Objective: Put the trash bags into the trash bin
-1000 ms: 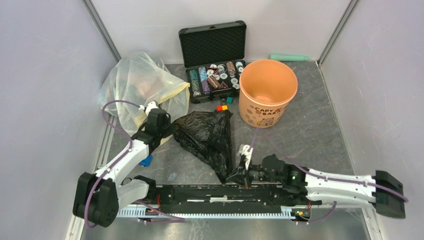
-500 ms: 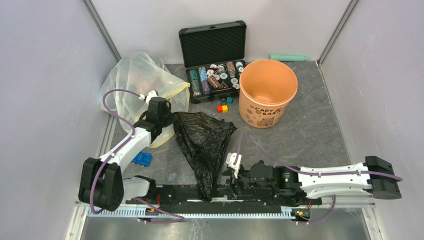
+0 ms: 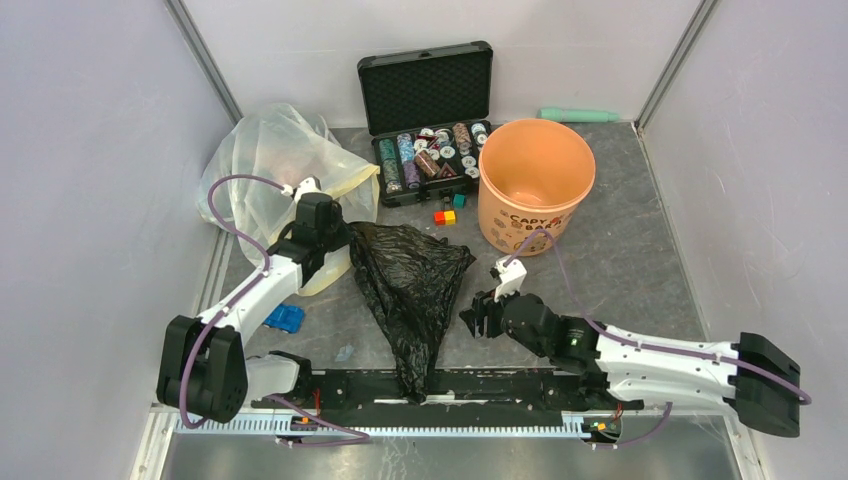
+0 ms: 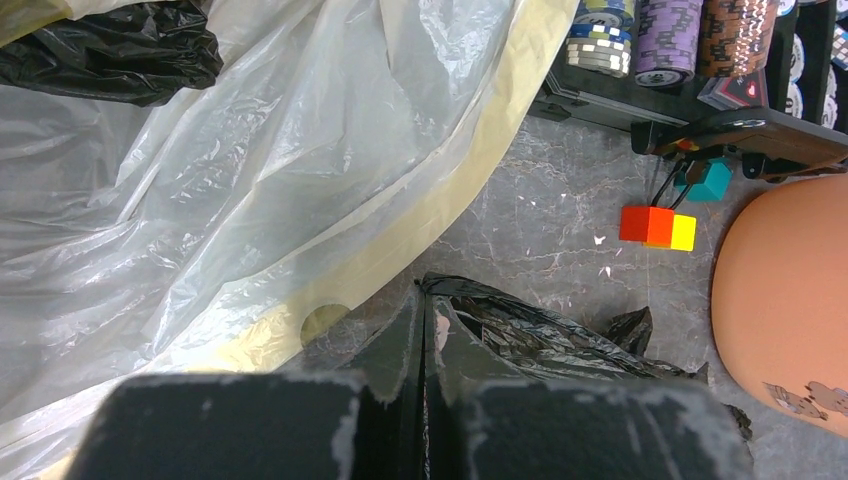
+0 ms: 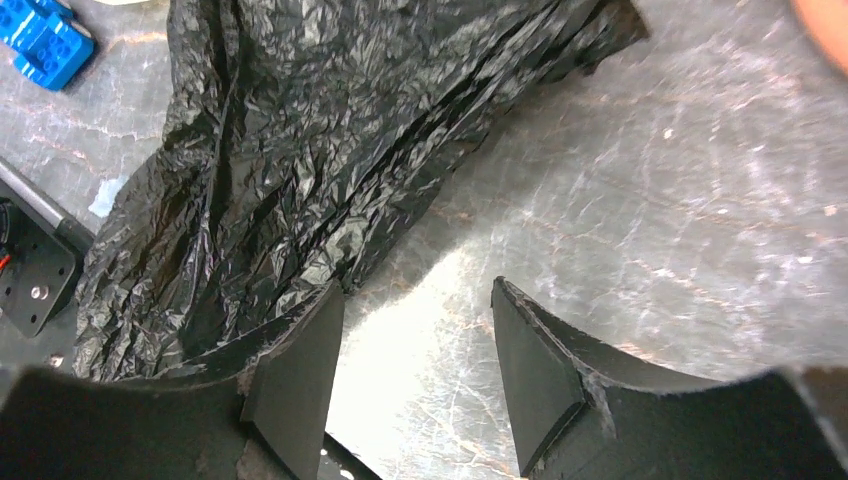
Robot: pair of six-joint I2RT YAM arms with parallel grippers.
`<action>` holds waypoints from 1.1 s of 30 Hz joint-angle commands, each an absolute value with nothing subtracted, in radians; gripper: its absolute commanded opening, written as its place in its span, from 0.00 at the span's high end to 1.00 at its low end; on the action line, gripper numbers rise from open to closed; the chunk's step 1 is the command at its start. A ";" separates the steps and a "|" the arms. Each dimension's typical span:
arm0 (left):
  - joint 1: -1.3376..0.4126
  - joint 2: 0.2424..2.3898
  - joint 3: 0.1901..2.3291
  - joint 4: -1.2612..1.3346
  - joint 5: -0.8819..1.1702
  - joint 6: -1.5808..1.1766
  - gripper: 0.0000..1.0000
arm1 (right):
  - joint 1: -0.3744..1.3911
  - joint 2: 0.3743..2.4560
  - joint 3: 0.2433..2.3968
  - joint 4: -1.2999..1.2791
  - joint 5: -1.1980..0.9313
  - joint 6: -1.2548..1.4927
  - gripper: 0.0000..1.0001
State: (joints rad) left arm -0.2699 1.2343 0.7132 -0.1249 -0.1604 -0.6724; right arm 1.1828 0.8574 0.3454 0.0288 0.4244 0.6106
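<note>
The black crinkled trash bag [image 3: 412, 290] lies stretched on the table, its narrow tail draped over the near rail. My left gripper [image 3: 343, 238] is shut on the bag's upper left corner; in the left wrist view the pinched corner sits at the gripper [image 4: 425, 298] and the bag [image 4: 565, 335] spreads to the right. My right gripper [image 3: 476, 322] hovers open just right of the bag. Nothing is between the open jaws of this gripper [image 5: 415, 292], and the bag [image 5: 300, 150] lies beside its left finger. The orange trash bin [image 3: 535, 185] stands upright at the back right; its side [image 4: 790, 300] also shows in the left wrist view.
A big yellowish-clear bag [image 3: 275, 170] lies behind the left arm. An open black case of chips [image 3: 425, 110] stands at the back. Small coloured cubes [image 3: 444, 216] sit by the bin, a blue block [image 3: 285, 318] lies near the left arm, and a green cylinder [image 3: 578, 115] rests by the back wall.
My right gripper let go of the bag's lower end, opened and moved away from the rail toward the bin. The left gripper drew the bag's corner slightly back, then held still.
</note>
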 commanded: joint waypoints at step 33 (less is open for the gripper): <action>-0.264 1.204 0.701 -0.110 -0.165 -0.662 0.98 | 1.049 1.033 0.239 0.431 0.196 0.591 0.34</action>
